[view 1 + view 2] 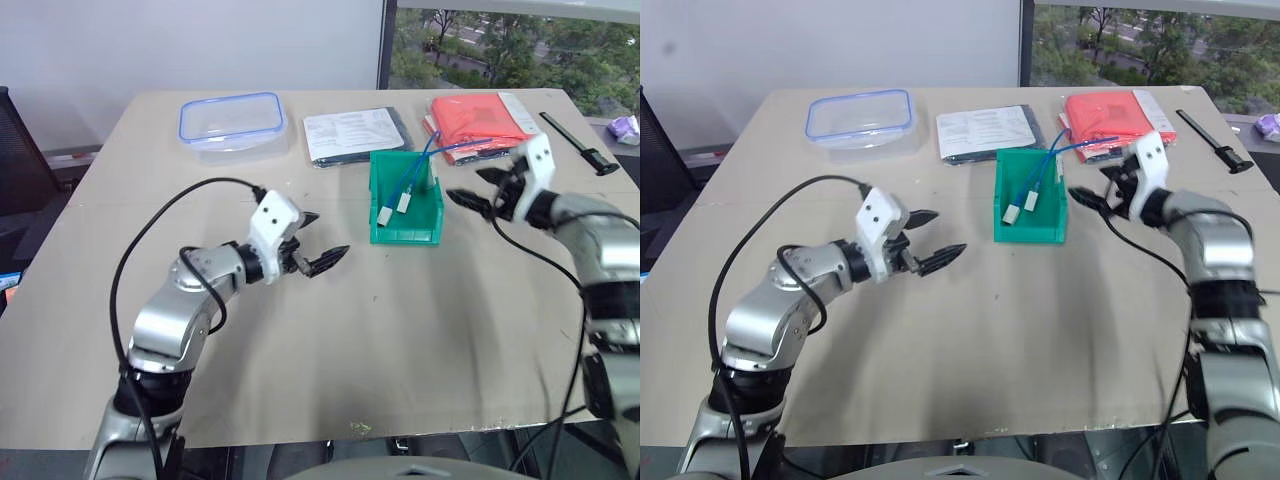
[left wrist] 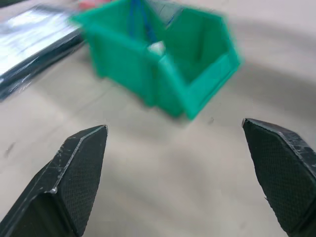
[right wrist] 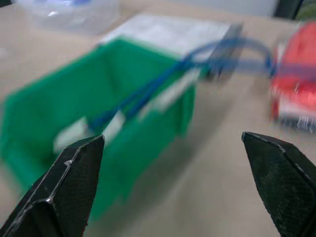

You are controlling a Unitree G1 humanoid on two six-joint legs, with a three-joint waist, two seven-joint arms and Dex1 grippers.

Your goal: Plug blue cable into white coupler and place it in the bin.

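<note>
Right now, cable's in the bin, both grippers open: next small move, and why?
Probably just back both arms off. The blue cable lies in the bin, its loop hanging over the back wall; left gripper and right gripper are open, holding nothing.

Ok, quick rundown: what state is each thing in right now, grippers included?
blue cable: ends down in the bin, loop arching out over its back wall
white coupler: in the bin, on a cable end
bin: upright on the table, holding cable and coupler
left gripper: open, empty, left of the bin
right gripper: open, empty, right of the bin
clear food box: lid on
</note>
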